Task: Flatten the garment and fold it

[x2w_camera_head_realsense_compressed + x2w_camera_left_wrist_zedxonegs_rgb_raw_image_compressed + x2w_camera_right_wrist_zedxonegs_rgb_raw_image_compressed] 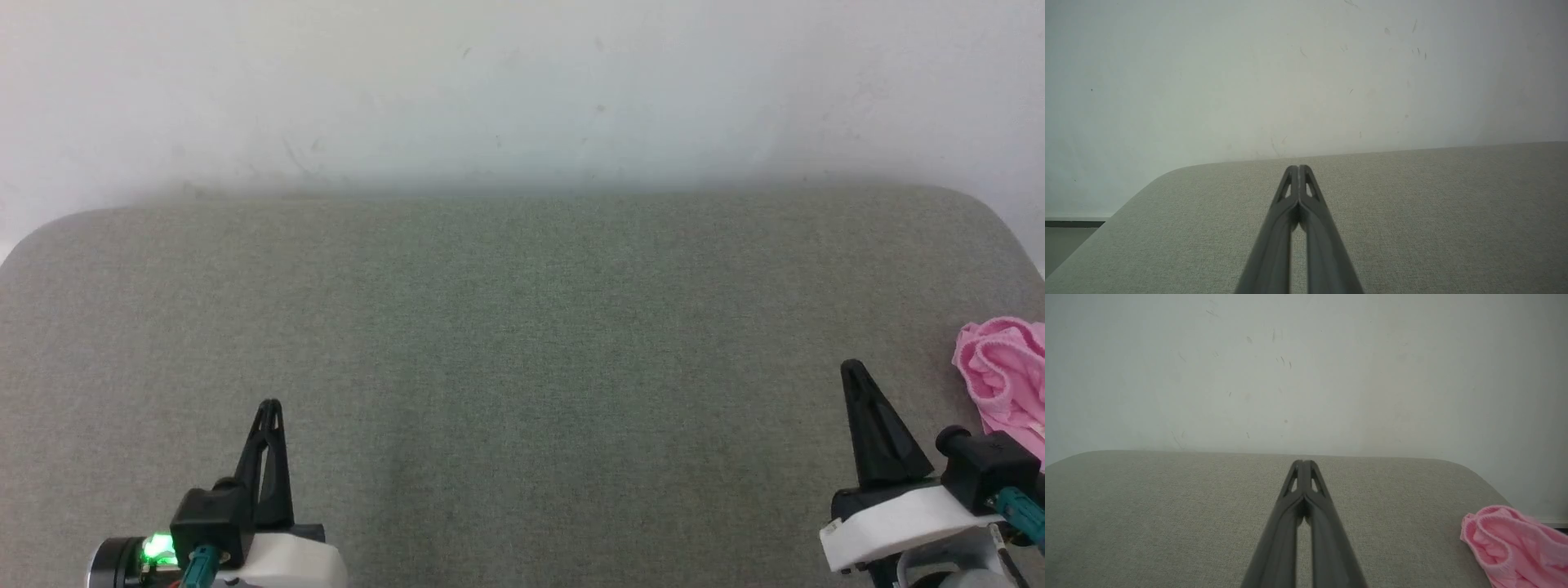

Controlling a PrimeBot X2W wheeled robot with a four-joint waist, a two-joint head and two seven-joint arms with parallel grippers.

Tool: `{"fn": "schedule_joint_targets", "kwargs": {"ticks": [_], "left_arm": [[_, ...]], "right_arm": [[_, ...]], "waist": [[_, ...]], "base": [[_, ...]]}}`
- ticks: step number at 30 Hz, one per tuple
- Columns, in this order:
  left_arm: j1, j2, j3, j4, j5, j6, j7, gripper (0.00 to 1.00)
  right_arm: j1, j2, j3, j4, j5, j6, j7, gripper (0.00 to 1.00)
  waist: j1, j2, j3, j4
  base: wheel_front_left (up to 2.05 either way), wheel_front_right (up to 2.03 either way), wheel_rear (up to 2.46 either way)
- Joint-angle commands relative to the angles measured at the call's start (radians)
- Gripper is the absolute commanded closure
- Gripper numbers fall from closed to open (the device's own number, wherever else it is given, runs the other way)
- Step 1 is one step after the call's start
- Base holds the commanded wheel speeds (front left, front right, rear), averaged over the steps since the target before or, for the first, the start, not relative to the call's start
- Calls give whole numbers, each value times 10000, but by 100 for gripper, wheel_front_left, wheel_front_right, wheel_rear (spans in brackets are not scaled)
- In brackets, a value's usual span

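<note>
Head view: the garment lies bunched in a pink heap at the right edge of the frame on the grey-green fabric-topped table. Its longer side runs up and down the picture and is cut off by the frame. The right hand, at lower right, stands just left of it without touching, fingers pressed together and holding nothing. The left hand, at lower left, is likewise pinched closed and empty, well apart from the cloth. Open tabletop stretches between the hands up to the far edge with its rounded corners, where a scuffed white wall rises. The right wrist view shows a gathered hem curving along the heap.
</note>
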Motion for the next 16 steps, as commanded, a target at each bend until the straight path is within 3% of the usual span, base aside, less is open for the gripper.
{"fn": "schedule_joint_targets", "kwargs": {"ticks": [1, 16], "left_arm": [[-218, -49, 56, 36, 116, -75, 44, 100], [-388, -202, 116, 138, 169, -288, 351, 100]], "right_arm": [[-129, 64, 35, -68, -119, -7, 78, 100], [-187, 116, 73, -111, -367, -10, 385, 100]], "waist": [[0, 0, 0, -3], [0, 0, 8, -57]], "base": [[0, 0, 0], [0, 0, 0]]}}
